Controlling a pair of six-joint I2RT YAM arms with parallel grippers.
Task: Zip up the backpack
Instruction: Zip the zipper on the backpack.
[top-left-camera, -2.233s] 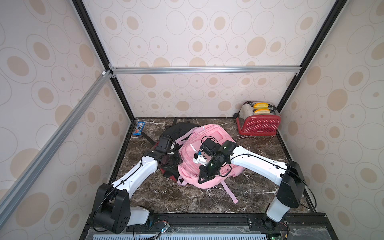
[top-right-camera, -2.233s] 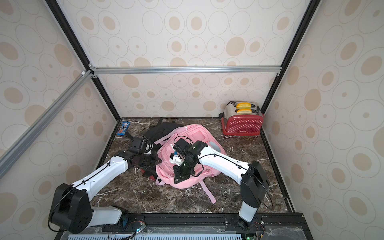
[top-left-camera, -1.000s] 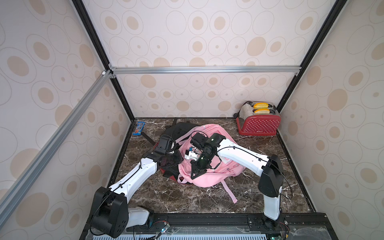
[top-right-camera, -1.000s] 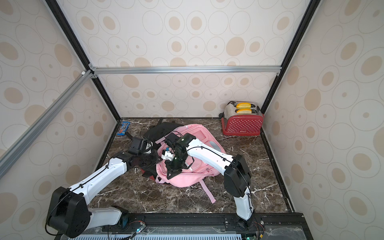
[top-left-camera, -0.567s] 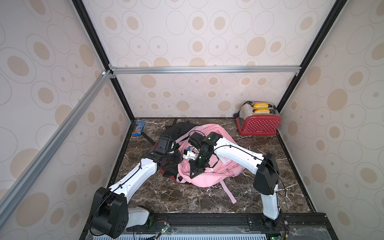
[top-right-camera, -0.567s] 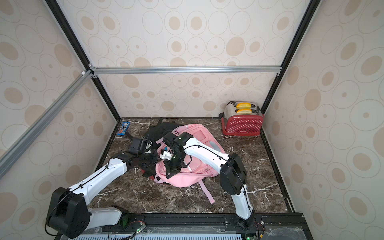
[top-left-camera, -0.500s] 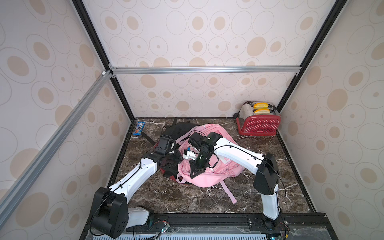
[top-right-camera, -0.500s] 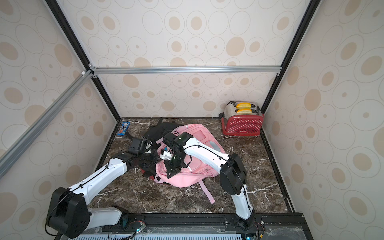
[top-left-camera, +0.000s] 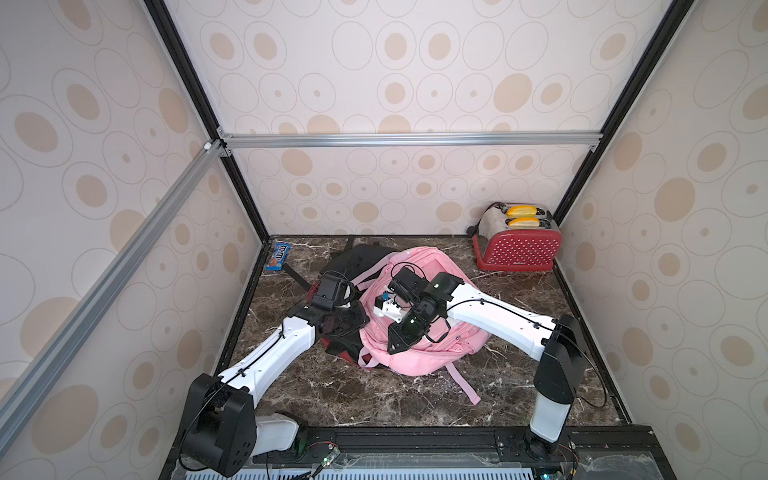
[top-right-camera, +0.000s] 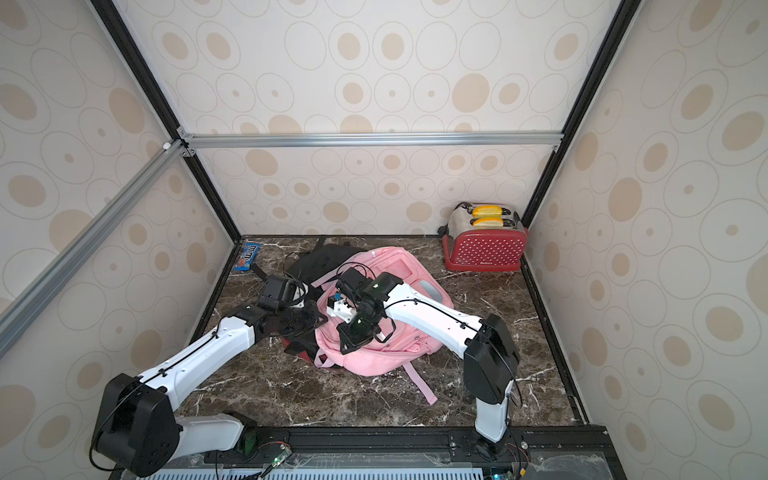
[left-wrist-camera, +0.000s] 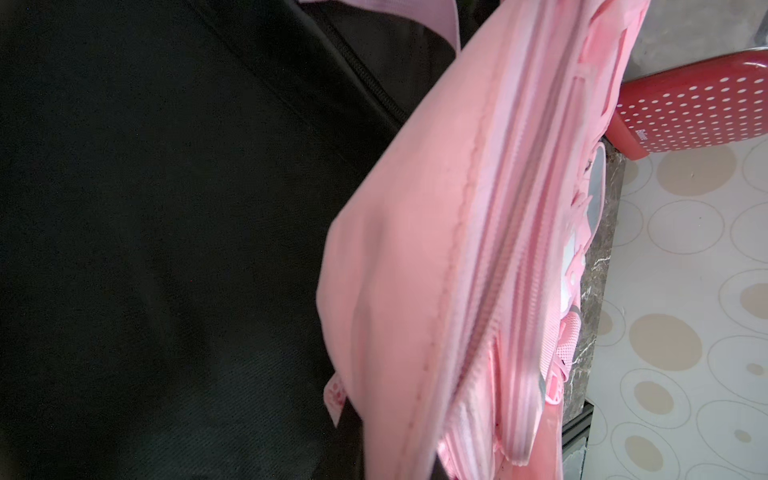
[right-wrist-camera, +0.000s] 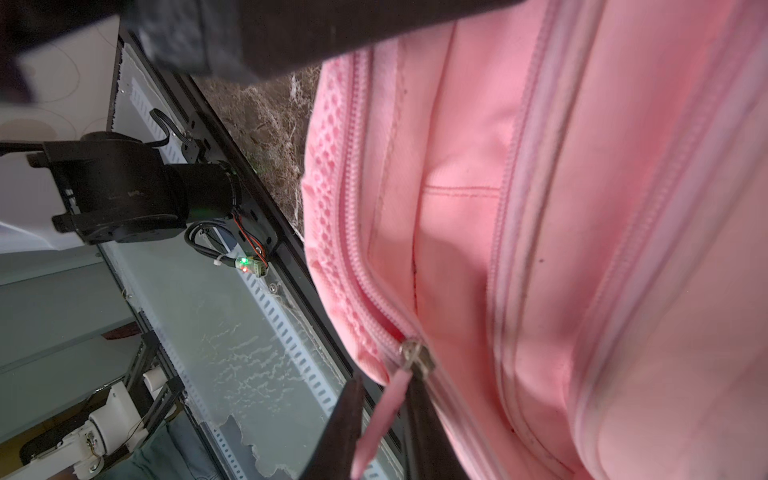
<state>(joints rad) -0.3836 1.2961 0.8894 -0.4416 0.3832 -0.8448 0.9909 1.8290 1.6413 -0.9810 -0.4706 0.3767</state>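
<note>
Marble tabletop (top-left-camera: 332, 395) | right wrist only: zipper pull (right-wrist-camera: 381, 413) between parted jaws

Right arm (top-left-camera: 498, 320): swept across the pink fabric backpack (top-left-camera: 419, 353) toward its left side, and now it's drawing back a little!
Right gripper (right-wrist-camera: 384, 386): fingers (right-wrist-camera: 336, 432) just loosened, standing slightly apart around the pink ribbon zipper pull (right-wrist-camera: 374, 432).

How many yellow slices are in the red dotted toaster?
2. Rear yellow slice and front yellow slice, each in a slot of the red dotted toaster; none seems hidden.
</note>
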